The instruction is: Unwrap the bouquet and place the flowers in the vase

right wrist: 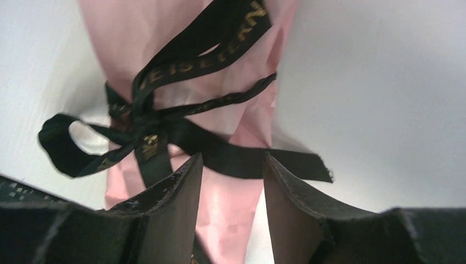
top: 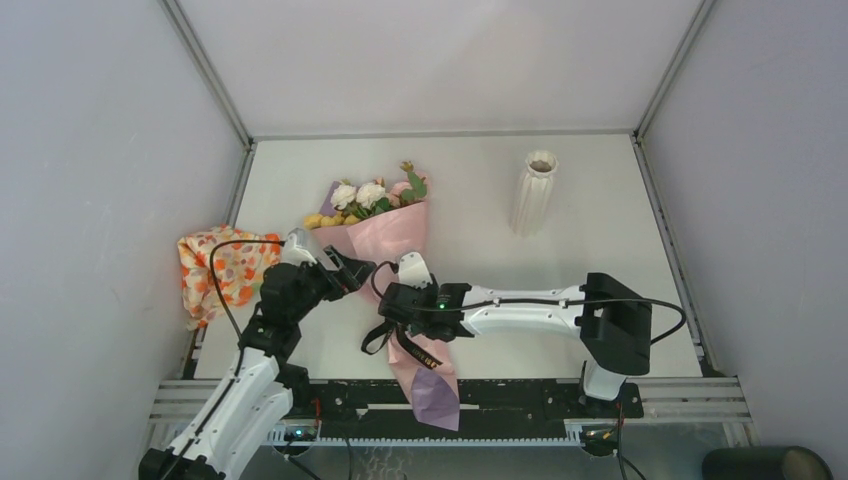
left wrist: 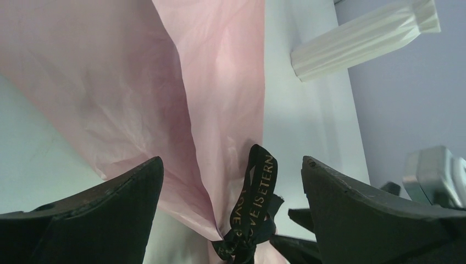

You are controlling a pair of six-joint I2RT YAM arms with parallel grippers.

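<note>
bouquet [top: 385,240] lies flat on the table [top: 500,270], left of centre, heads toward the far side, narrow end toward the near edge
flowers [top: 358,196] all sit in the wrap: cream ones in the middle, yellow at the left edge, one pink bud at the right
paper [left wrist: 137,82] is pink round the heads and lilac at the tail; the lilac tail hangs over the rail [top: 520,395] at the near edge
ribbon [right wrist: 140,129] is tied round the narrow part, black with gold lettering, knot and one loop in place, loose ends trailing off to the sides

left tool [left wrist: 232,160]: jaws wide apart, holding nothing. it sits at the left flank of the wrap, just beside the tie. its view looks along the pink paper, with the ribbon low between the two fingers [left wrist: 110,209] and clear of both

right tool [right wrist: 232,159]: jaws apart with a narrow gap, nothing clamped. it sits right at the tie, pointing left across the narrow end. one flat ribbon end runs across just past both fingertips [right wrist: 189,170]; can't tell if it touches them. pink paper shows through the gap

vase [top: 535,190] stands upright at the far right of the table, well apart from the bouquet and both tools

cloth [top: 220,270], orange with a floral print, is bunched at the table's left edge beside the left arm [top: 240,390], apart from the bouquet
</note>
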